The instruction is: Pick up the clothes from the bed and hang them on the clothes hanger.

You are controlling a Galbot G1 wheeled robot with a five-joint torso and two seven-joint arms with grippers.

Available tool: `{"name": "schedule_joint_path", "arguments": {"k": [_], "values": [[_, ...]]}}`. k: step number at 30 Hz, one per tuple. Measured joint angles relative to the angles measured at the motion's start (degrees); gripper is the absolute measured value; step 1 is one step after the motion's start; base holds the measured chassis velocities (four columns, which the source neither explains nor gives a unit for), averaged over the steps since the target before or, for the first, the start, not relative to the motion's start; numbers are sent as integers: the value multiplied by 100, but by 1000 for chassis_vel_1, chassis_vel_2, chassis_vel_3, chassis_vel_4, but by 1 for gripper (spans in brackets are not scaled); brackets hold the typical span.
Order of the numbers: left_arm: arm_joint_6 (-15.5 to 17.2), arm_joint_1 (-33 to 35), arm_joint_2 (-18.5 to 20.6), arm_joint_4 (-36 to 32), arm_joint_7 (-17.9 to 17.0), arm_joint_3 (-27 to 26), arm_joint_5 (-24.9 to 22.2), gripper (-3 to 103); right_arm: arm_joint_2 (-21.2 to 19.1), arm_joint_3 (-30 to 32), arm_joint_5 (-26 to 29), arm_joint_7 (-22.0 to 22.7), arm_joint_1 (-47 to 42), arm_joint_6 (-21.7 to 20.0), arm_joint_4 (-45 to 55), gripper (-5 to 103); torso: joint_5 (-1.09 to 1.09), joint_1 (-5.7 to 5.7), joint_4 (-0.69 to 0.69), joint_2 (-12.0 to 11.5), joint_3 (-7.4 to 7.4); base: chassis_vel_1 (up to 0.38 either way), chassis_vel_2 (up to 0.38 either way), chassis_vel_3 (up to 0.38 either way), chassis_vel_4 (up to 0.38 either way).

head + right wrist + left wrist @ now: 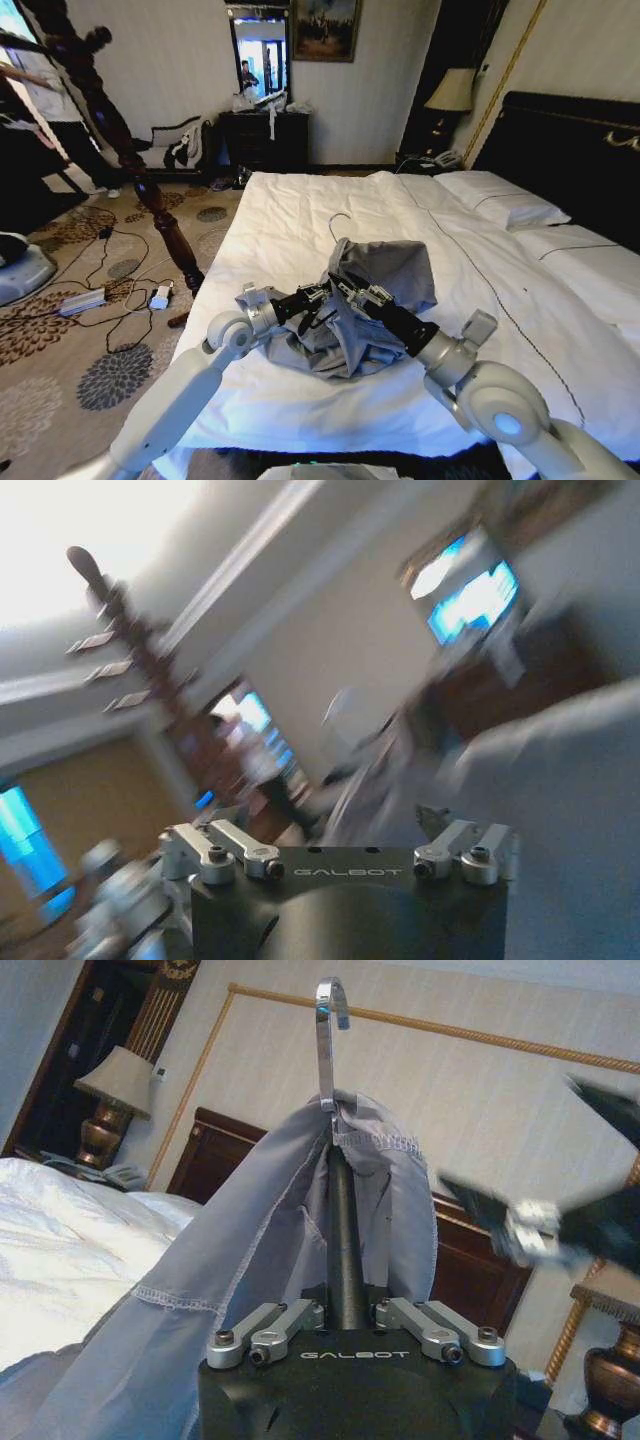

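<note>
Left end effector (318, 303), clenched on the neck of a metal hook (329, 1040) over which the clothes (385, 285) drape; right end effector (345, 290) meets it in the cloth, wide open. One grey-blue garment, bunched on the bed (300, 215) near its foot. One clothes hanger (120, 140) sits inside the garment

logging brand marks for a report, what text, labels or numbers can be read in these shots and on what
"GALBOT": white letters on the black housing of the left pincer, which is shut on the metal hook of a hanger inside the wrinkled grey-blue shirt.
"GALBOT": same white letters on the black housing of the right pincer, blurred but readable.
No print can be read on the framed picture or the white power adapters on the patterned carpet: too small.
</note>
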Motion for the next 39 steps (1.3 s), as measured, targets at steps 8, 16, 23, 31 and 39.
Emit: {"name": "schedule_joint_path", "arguments": {"k": [8, 16, 23, 31, 39], "values": [[2, 164, 370, -244, 232, -75, -155, 16, -817, 787, -455, 1113, 482, 57, 14, 100, 0, 1, 0, 0, 1, 0, 0, 0, 0], [28, 249, 709, -356, 635, -115, -160, 16, -1675, 974, 15, -215, 765, 19, -159, 100, -1, 1, 3, 0, 1, 0, 0, 0, 0], [18, 159, 1041, -250, 1049, -118, -243, 16, -2393, 783, -300, -4210, 910, 1293, -1630, 100, 1, 1, 3, 0, 1, 0, 0, 0, 0], [-25, 0, 1266, -239, 1368, -21, -136, 16, -2448, 729, -941, -6900, 977, 1097, -3245, 100, 3, 1, 1, 0, 0, 0, 0, 0, 0], [-95, -621, 1577, -229, 1750, 277, -65, 16, -2502, 747, -1125, -7324, 970, 692, -3937, 100, 1, 1, 2, 0, 0, 0, 0, 0, 0]]}}
